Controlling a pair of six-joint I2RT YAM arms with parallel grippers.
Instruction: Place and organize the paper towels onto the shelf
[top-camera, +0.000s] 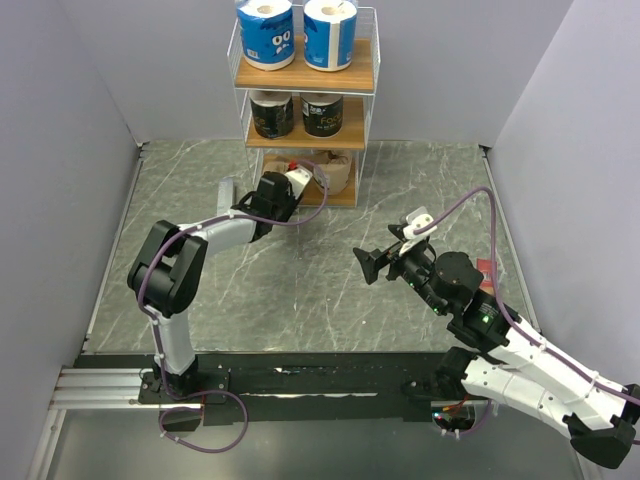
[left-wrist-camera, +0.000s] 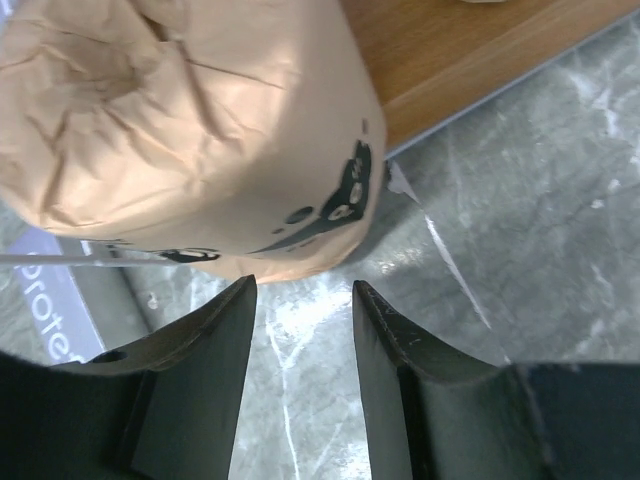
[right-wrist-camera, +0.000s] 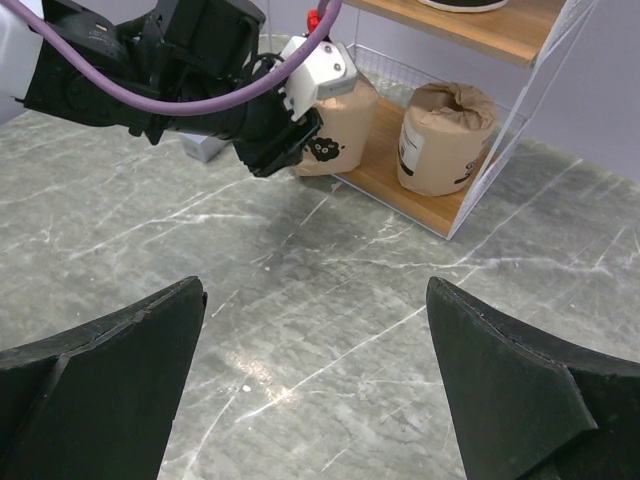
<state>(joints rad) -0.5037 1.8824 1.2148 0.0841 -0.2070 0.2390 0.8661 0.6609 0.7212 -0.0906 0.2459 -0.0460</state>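
Standing on the lowest tier of the white-wire, brown-board shelf (right-wrist-camera: 385, 185), a tan kraft-wrapped paper towel roll (left-wrist-camera: 190, 130) sits just beyond my left gripper (left-wrist-camera: 303, 290), whose fingers are spread, not clamping it. A second tan roll (right-wrist-camera: 440, 135) stands beside it. My right gripper (right-wrist-camera: 315, 300) hangs well apart over the grey marble table (right-wrist-camera: 300, 250), fingers wide.

Robotics laboratory test cell: plain grey partition walls (top-camera: 70, 120) enclose a marble-patterned tabletop (top-camera: 290, 290) on the left, right and far sides. Left arm (top-camera: 175, 270) and right arm (top-camera: 500, 345), with exposed purple cabling (right-wrist-camera: 200, 102), mount by an aluminium rail (top-camera: 100, 388) at the near edge.
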